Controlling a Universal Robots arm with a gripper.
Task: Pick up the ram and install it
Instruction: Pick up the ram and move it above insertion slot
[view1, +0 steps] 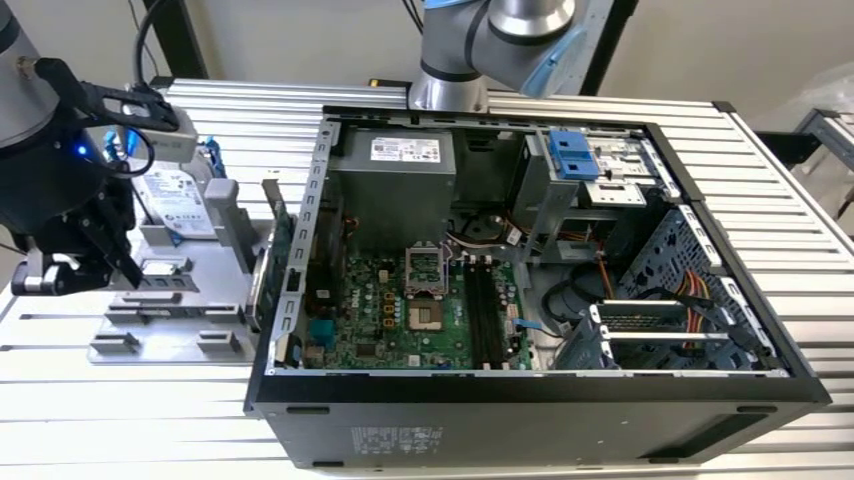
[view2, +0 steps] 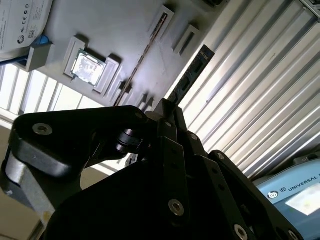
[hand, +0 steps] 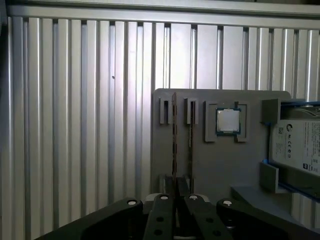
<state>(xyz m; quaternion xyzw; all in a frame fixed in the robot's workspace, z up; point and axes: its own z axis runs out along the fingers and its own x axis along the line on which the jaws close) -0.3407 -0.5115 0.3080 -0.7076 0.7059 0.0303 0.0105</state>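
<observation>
Slatted aluminium bench (view1: 798, 185), grey fixture plate (hand: 200, 170) and open computer case (view1: 534, 420) on it. Tool (hand: 177, 197) hangs over the near end of the plate, at the exterior view's left, well apart from the case. Fingers (hand: 163, 202) drawn close, pinching the end of the ram (hand: 174, 140), a thin stick seen edge-on in the first wrist view. It runs out from the fingertips along the plate. In the second wrist view the same stick shows its dark flat side, reaching from the fingertips out over the plate edge and the bench slats, so it looks raised off the plate. Just beside it a second stick (hand: 190, 135) sits in its slot between small grey brackets. Next along the plate is a square silver processor chip (hand: 228, 121) in its pocket. Beyond that, a hard drive (hand: 300, 145) with blue tabs. Case lies on its side at the exterior view's right of the plate, green motherboard (view1: 400, 315) exposed inside.
</observation>
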